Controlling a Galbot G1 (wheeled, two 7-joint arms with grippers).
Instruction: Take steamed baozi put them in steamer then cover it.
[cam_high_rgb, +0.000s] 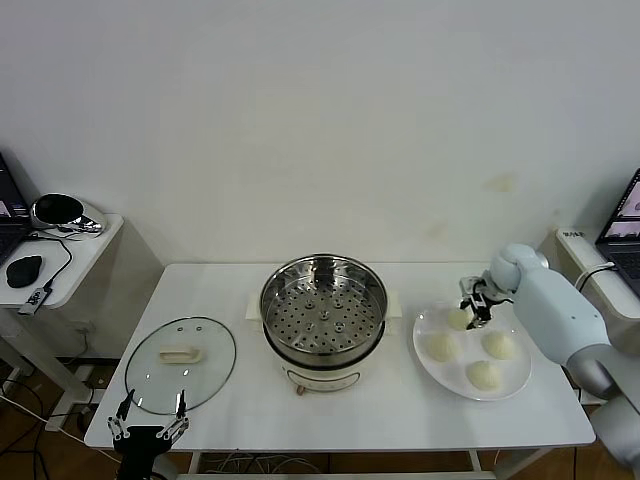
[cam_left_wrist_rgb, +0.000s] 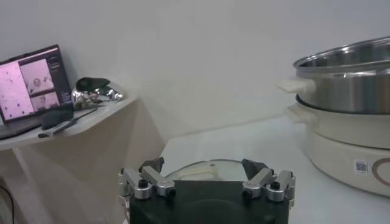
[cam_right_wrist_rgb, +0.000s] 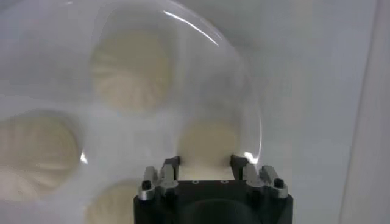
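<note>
I work in what looks like a lab or test room: a bare white wall (cam_high_rgb: 320, 120) and a plain white table (cam_high_rgb: 340, 410). Side desks hold a laptop (cam_left_wrist_rgb: 33, 85), a mouse (cam_high_rgb: 24, 269) and cables, with another laptop (cam_high_rgb: 625, 225) at my right.

the right arm (cam_high_rgb: 560, 310) wears smooth pale-grey rounded shells, and both grippers are black with silver, screw-studded fingers (cam_left_wrist_rgb: 149, 182).
</note>
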